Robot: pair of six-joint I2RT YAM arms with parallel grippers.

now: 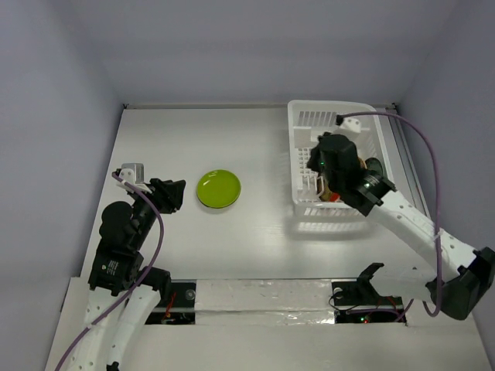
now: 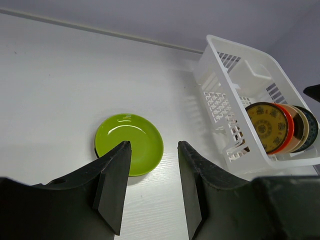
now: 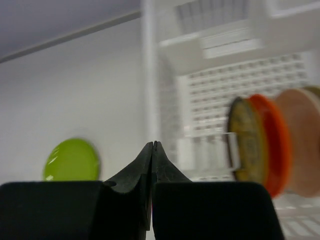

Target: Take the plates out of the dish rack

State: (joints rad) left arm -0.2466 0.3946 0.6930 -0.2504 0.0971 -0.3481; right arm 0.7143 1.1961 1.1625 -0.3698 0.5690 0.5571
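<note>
Tabletop (image 1: 232,139), white and boxed in by pale walls, carries the white dish rack (image 1: 313,117) at its far right. The right arm (image 1: 402,220) reaches in over the rack's near end, while the left arm (image 1: 124,232) is drawn up at the near left. Four plates stand on edge in a tight row at the rack's near end. A patterned plate (image 2: 269,127) in mustard and black faces outward, with an orange-red plate (image 2: 289,129), a tan plate (image 2: 301,129) and a dark-rimmed plate (image 2: 313,126) lined up behind it. A lime green plate (image 1: 218,189) lies flat on the table, well apart from the rack and just beside the left gripper (image 2: 154,146), whose fingers are spread with nothing between them. The right gripper (image 3: 153,145) hangs over the rack's left side, fingertips pressed together on nothing, near the patterned plate but apart from it.
</note>
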